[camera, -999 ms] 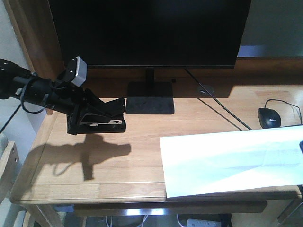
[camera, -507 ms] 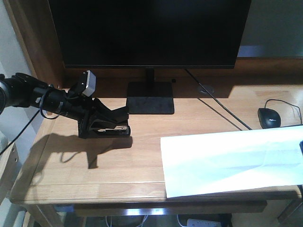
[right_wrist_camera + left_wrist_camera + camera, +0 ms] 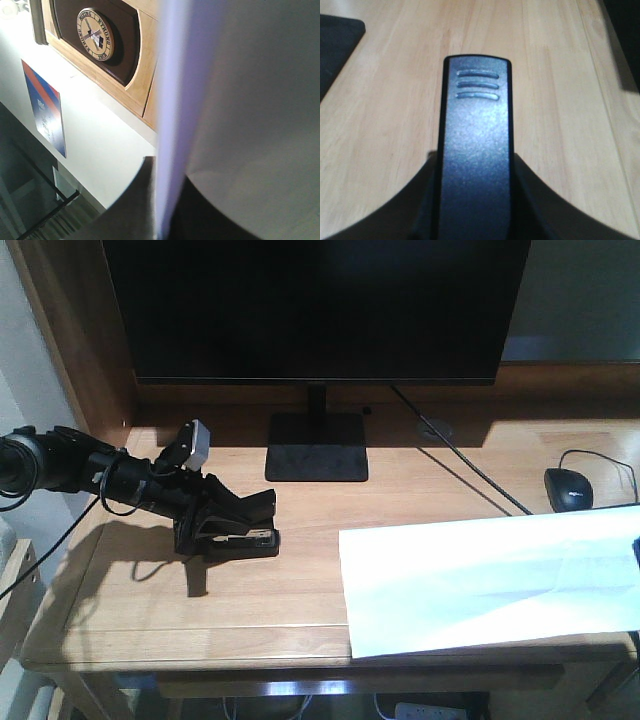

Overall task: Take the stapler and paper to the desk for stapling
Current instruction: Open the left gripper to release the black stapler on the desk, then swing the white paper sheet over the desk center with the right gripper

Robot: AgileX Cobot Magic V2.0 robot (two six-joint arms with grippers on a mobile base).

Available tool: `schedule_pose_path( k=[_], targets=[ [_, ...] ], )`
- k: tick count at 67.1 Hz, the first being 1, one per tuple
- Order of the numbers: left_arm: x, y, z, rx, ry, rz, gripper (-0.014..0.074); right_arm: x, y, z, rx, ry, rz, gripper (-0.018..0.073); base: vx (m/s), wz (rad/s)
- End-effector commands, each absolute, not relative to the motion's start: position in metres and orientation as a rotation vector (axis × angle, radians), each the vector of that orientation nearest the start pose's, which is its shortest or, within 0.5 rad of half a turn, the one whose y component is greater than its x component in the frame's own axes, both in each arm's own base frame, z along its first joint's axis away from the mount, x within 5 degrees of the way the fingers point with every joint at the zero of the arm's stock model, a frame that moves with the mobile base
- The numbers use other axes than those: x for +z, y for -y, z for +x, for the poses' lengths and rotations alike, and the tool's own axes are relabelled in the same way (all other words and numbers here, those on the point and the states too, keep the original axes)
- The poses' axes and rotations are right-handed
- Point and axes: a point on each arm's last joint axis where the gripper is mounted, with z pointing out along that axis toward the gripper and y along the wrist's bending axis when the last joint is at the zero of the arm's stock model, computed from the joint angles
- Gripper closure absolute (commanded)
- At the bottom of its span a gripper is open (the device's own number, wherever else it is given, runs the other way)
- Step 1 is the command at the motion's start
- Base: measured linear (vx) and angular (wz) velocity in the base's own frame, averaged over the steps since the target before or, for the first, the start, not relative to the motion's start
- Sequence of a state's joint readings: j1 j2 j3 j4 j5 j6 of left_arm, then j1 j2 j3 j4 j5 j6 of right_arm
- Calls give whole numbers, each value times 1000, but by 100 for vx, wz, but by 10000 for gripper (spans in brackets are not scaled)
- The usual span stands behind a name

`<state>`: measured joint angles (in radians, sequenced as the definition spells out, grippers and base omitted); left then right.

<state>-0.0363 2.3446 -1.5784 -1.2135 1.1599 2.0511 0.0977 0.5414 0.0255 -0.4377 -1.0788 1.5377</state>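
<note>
Exterior front-facing view, and the left gripper point(image 3: 232, 526) is low over the left part of the desk point(image 3: 150, 610), jaws clamped narrow around the stapler point(image 3: 245, 535). From here I cannot tell whether the stapler sits on the wood or hangs just above it. The left wrist view fills with its black ridged top point(image 3: 475, 150) over pale grain. Over on the right the paper point(image 3: 490, 580) lies flat, its near edge hanging past the desk's front rim and its right end running out of shot. In the right wrist view the sheet's edge point(image 3: 175, 100) runs between the dark fingers of the right gripper point(image 3: 172, 215), which looks pinched onto it. So both things are at the desk but well apart. My worry: if the left jaws let go while the stapler is off the surface, it drops and tips over. A tug from the right arm could crease the overhanging sheet or slide it off the near edge. The mouse point(image 3: 568, 488) sits just beyond the paper's far edge, so a push that way could hit it.
</note>
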Motion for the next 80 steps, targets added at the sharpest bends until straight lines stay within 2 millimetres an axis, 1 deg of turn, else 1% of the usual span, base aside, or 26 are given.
schedule_pose_path(
  k=[1, 10, 26, 32, 40, 47, 55, 58, 62, 69, 77, 80],
  targets=[
    [157, 99, 446, -913, -1596, 1363, 533, 246, -41, 75, 1485, -1100, 315, 564, 0, 0],
    [157, 100, 445, -913, -1598, 1368, 463, 246, -41, 75, 1485, -1100, 315, 564, 0, 0],
    [155, 99, 447, -902, -1645, 1340, 261, 246, -41, 75, 1485, -1100, 315, 564, 0, 0],
    [155, 99, 447, -902, -1645, 1339, 205, 246, -41, 75, 1485, -1100, 315, 564, 0, 0],
    [162, 99, 447, -899, -1627, 1341, 153, 246, -41, 75, 1485, -1100, 315, 564, 0, 0],
    [175, 99, 447, -878, -1600, 1348, 144, 246, -41, 75, 1485, -1100, 315, 564, 0, 0],
    [195, 98, 445, -836, -1566, 1362, 172, 246, -41, 75, 1485, -1100, 315, 564, 0, 0],
    [202, 97, 444, -822, -1555, 1364, 207, 246, -41, 75, 1485, -1100, 315, 564, 0, 0],
    [206, 97, 443, -808, -1551, 1376, 260, 246, -41, 75, 1485, -1100, 315, 564, 0, 0],
    [204, 97, 441, -785, -1561, 1423, 413, 246, -41, 75, 1485, -1100, 315, 564, 0, 0],
    [193, 99, 440, -773, -1622, 1472, 603, 246, -41, 75, 1485, -1100, 315, 564, 0, 0],
    [191, 101, 441, -758, -1643, 1476, 605, 246, -41, 75, 1485, -1100, 315, 564, 0, 0]
  ],
)
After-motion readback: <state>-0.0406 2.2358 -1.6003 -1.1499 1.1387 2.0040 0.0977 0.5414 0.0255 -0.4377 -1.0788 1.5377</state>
